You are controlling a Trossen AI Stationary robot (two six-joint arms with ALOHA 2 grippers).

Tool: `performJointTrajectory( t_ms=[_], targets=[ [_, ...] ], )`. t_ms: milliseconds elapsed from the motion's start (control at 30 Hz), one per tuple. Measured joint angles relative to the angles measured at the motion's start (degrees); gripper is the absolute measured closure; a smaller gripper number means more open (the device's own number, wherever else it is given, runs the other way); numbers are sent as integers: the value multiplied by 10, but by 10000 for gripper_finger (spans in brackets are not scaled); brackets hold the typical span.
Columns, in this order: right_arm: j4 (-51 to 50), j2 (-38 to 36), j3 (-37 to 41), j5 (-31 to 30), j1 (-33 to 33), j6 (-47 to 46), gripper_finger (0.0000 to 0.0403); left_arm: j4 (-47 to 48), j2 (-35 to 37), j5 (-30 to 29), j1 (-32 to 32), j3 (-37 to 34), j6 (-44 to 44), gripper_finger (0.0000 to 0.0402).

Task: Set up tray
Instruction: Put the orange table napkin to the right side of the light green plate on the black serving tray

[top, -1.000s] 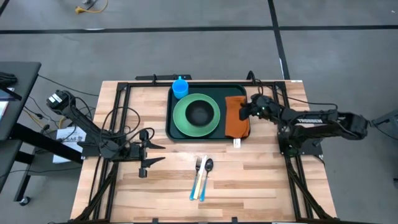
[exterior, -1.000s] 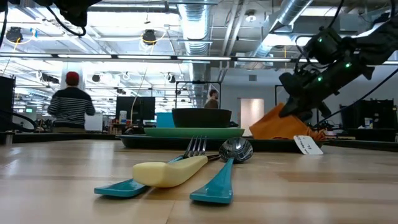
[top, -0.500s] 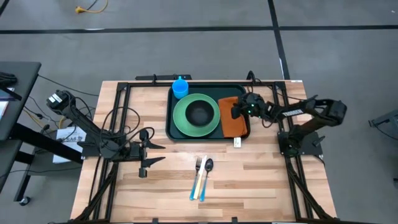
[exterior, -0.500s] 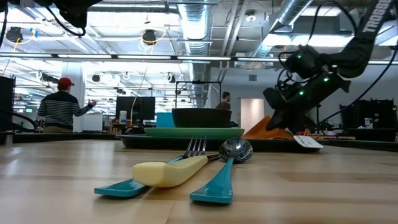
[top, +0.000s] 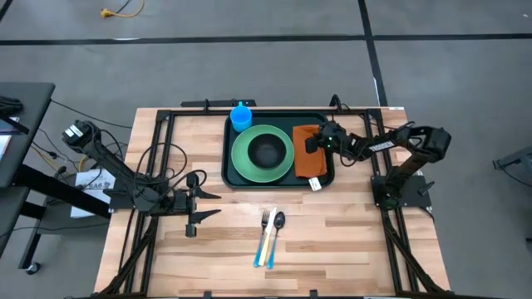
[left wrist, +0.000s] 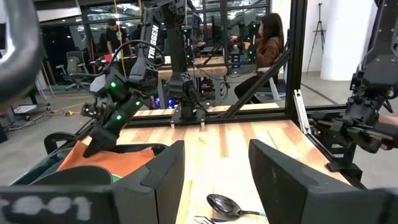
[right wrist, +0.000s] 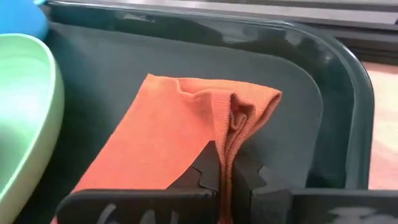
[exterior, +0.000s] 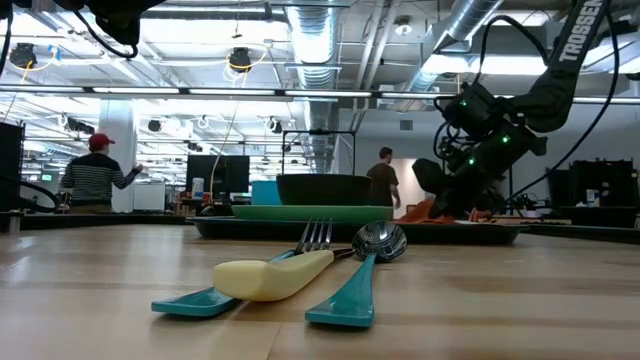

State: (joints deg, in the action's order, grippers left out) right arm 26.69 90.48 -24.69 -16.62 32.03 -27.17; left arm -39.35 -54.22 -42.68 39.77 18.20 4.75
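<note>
We are looking at the tray (top: 279,118) sitting at the far middle of the table, carrying the green plate (top: 263,153) with a dark bowl (top: 266,150) on it, a blue cup (top: 241,116) at its far left corner, and the orange napkin (top: 308,159) along its right side. The napkin is now lying fully inside the tray's rim, where a second ago it was partly held up higher. The right gripper (top: 313,143) has been moving leftward and lower with it and is now pinching a fold of the cloth, fingers pressed together. We are judging the napkin nearly placed, with release coming next. The fork (top: 266,219) and spoon (top: 277,221) are waiting on the near table, outside the tray. The left gripper (top: 199,207) is idling spread apart near the left.
</note>
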Motion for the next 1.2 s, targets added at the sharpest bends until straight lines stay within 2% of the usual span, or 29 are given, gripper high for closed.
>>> performJointTrajectory(
  t_ms=[533,900,1200],
  targets=[
    [-13,0,0,-4,0,-14,397,0,0,3,0,0,0,233],
    [-14,0,0,1,-1,-25,329,0,0,3,0,0,-5,233],
    [-15,0,0,1,-1,-24,298,0,0,3,0,0,-25,233]
  ],
)
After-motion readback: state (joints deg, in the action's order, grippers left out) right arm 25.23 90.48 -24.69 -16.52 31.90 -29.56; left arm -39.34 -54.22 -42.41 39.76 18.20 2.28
